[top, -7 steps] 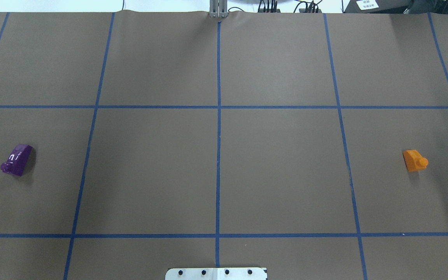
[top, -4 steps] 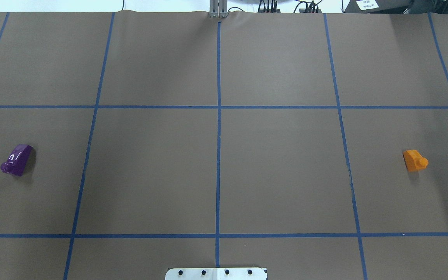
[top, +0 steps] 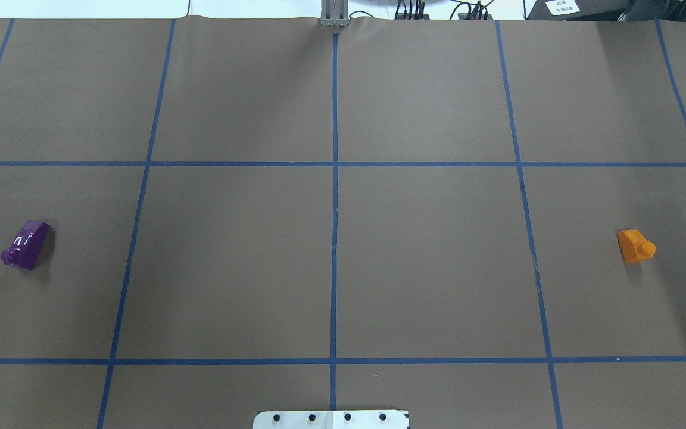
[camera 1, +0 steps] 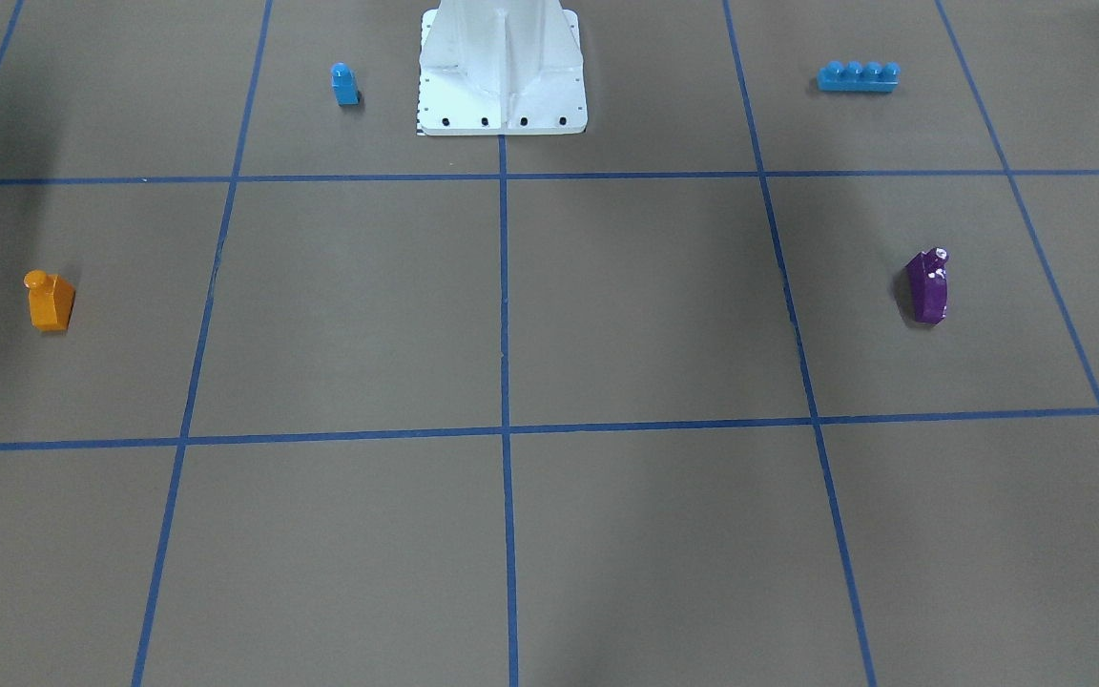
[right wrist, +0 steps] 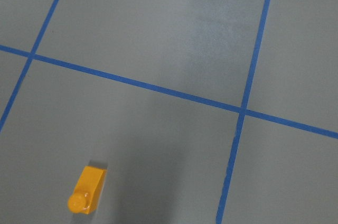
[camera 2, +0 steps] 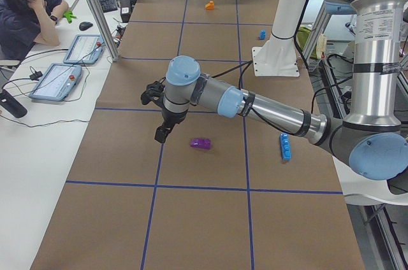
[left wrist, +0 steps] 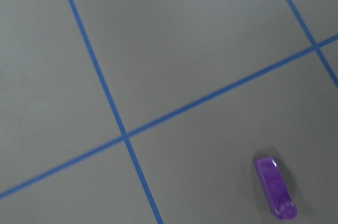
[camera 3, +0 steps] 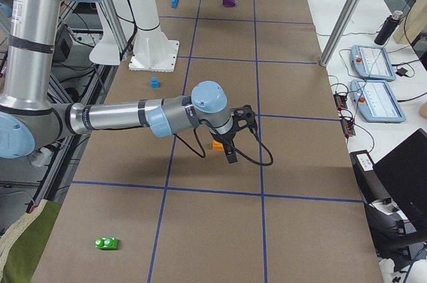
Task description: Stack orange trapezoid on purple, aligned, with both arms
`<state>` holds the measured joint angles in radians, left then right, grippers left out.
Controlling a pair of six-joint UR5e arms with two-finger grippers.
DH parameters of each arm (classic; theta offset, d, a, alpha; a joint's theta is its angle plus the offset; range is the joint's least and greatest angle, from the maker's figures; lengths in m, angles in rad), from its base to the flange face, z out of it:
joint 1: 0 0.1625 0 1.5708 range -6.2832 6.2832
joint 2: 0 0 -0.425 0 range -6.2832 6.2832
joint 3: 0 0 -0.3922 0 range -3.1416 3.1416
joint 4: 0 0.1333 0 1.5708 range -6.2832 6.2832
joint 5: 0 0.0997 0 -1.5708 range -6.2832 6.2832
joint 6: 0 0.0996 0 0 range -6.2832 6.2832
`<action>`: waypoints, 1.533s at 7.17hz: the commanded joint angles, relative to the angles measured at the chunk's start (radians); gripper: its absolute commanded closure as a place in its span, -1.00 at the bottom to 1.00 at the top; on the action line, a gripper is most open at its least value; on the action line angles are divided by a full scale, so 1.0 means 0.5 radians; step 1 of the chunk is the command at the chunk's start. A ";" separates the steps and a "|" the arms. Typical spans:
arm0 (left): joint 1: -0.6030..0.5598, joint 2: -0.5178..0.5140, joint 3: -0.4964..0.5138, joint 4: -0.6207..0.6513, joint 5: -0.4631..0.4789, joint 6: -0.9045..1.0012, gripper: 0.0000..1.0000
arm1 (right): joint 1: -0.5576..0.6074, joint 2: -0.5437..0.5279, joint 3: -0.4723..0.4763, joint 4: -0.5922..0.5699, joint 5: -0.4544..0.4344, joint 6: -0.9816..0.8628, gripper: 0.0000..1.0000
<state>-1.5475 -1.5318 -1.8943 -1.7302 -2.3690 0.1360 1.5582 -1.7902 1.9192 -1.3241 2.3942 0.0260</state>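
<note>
The orange trapezoid (top: 635,246) lies on the brown table at the right, its stud pointing right; it also shows in the front view (camera 1: 50,300) and the right wrist view (right wrist: 87,189). The purple (top: 24,245) lies on its side at the far left and also shows in the left wrist view (left wrist: 275,187). The left gripper (camera 2: 160,137) hangs above the table near the purple (camera 2: 201,144). The right gripper (camera 3: 230,157) hangs high above the orange trapezoid (camera 3: 217,144). Both grippers show only in the side views, so I cannot tell if they are open.
A small blue single-stud block (camera 1: 344,84) and a long blue brick (camera 1: 858,76) lie either side of the white robot base (camera 1: 502,86). A green block (camera 3: 106,243) lies at the table's near right end. An operator (camera 2: 25,9) sits beside the table.
</note>
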 commanded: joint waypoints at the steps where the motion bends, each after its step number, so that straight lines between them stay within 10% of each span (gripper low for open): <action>1: 0.088 0.114 0.171 -0.549 -0.128 -0.198 -1.00 | -0.088 0.003 0.027 0.125 -0.024 0.006 -1.00; 5: 0.538 0.311 0.181 -1.068 -0.031 -1.186 -1.00 | -0.572 0.159 0.002 0.240 0.001 0.469 -0.99; 8: 1.206 0.354 0.187 -1.234 0.631 -1.706 -1.00 | -0.769 0.160 0.082 0.282 -0.147 0.706 -1.00; 11: 1.435 0.361 0.242 -1.234 0.792 -1.837 -0.99 | -0.770 0.150 0.073 0.341 -0.150 0.706 -1.00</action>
<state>-0.8584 -1.3524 -1.7899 -2.3465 -1.9968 -0.7750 1.1743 -1.7140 1.9564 -1.1585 2.3199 0.3782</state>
